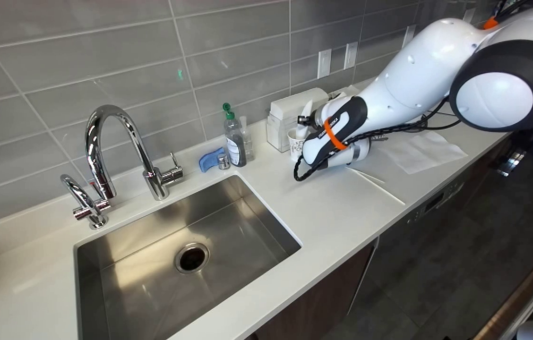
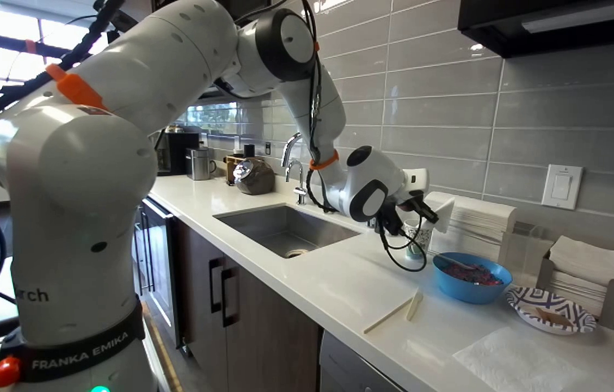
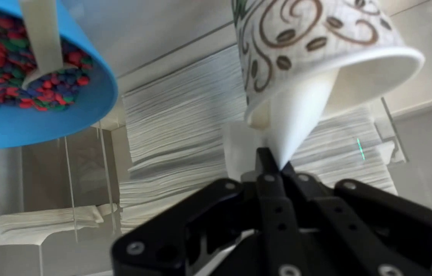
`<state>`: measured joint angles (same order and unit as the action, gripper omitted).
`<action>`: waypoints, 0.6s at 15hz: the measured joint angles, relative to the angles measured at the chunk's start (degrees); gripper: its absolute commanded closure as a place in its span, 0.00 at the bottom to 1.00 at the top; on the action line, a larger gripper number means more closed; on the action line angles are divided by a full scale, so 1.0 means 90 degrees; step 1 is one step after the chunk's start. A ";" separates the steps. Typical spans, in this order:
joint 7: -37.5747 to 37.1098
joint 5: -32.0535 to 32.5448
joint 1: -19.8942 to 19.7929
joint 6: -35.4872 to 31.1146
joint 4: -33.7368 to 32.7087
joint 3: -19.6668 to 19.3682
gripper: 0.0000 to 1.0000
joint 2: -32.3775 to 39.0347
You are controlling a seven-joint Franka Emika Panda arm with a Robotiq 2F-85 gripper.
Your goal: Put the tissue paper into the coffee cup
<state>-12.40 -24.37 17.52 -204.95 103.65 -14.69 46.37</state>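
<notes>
The coffee cup is white paper with a brown swirl and bean print. It stands upright on the counter in both exterior views, and appears rim-down in the wrist view. The tissue paper is white and folded to a point. Its end away from the fingers passes inside the cup's rim; more of it sticks out above the cup. My gripper is closed on the tissue's pinched middle, just outside the rim. In an exterior view the gripper is above the cup; the arm partly covers the cup there.
A blue bowl with coloured bits and a spoon stands beside the cup. A stack of paper towels is close behind it. A patterned plate, flat white sheet, sink and soap bottle are also there.
</notes>
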 measured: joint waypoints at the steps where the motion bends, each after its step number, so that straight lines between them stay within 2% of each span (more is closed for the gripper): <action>1: 0.0003 0.0000 0.0014 0.0000 -0.0013 -0.0003 0.73 0.0038; 2: 0.0017 0.0000 0.0035 0.0000 -0.0025 -0.0015 0.73 0.0064; 3: 0.0031 0.0000 0.0059 0.0005 -0.0026 -0.0029 0.68 0.0072; 9: 0.0056 -0.0018 0.0271 0.0106 -0.0005 -0.0204 0.21 0.0009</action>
<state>-11.90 -24.54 19.96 -204.00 103.61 -16.52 46.46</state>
